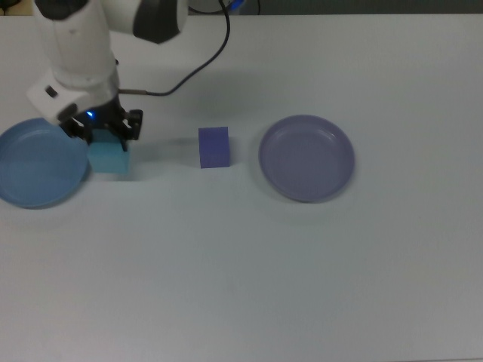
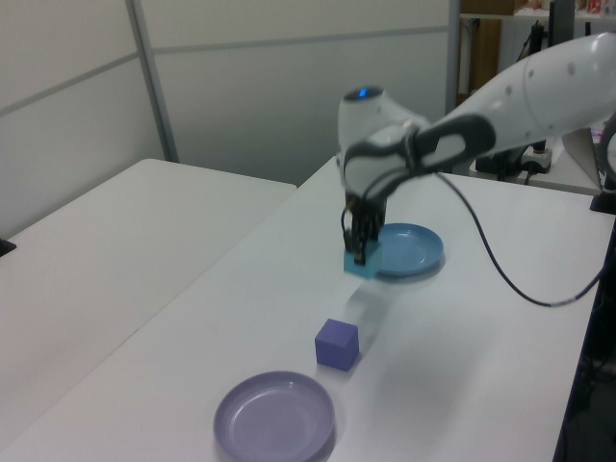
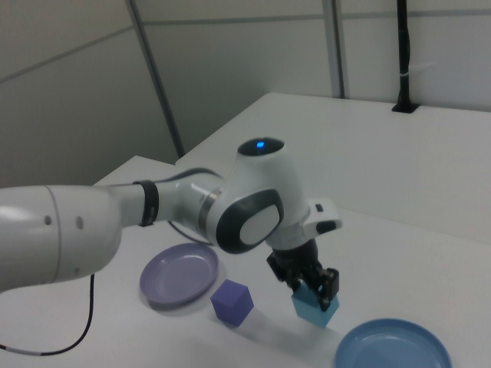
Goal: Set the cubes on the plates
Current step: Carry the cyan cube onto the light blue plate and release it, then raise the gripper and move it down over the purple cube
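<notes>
Holding the cyan cube clamped in my gripper, lifted above the worktop, sky-blue plate just beside it.

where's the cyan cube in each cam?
Top view: cyan cube at left, under the claw, beside the blue plate.
Left view: cube right of centre, raised off the table, in the claw.
Right view: cube at bottom, right of centre, held by the claw.
Shared landmark: the blue plate.
</notes>
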{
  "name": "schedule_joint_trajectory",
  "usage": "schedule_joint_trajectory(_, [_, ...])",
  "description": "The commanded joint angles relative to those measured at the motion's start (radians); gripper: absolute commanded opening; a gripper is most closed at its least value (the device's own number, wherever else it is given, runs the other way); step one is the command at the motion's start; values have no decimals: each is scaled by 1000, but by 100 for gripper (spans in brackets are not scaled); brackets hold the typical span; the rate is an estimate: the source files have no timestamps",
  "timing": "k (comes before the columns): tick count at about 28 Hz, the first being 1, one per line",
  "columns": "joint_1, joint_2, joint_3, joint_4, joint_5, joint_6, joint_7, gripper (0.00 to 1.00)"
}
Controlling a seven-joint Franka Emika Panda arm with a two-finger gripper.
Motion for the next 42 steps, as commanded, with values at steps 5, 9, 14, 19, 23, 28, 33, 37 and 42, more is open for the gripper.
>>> schedule_joint_trajectory(5, [-118, 35, -40, 70, 46, 23, -25, 18])
schedule_joint_trajectory(9, [-132, 101, -43, 77, 36, 120, -27, 20])
schedule_joint_trajectory(14, [-146, 142, -52, 78, 38, 140, -50, 39])
schedule_joint_trajectory(19, [-174, 141, -52, 93, 53, 144, -54, 100])
schedule_joint_trajectory(23, [-175, 128, -52, 115, 111, 134, -53, 100])
schedule_joint_trajectory(28, [-146, 88, -38, 118, 131, 63, -53, 100])
schedule_joint_trajectory(33, [-30, 53, -37, 118, 131, -53, -42, 100])
schedule_joint_trajectory(37, [42, 32, -17, 118, 136, -133, -27, 100])
schedule_joint_trajectory(42, [93, 16, 41, 110, 131, -192, 45, 100])
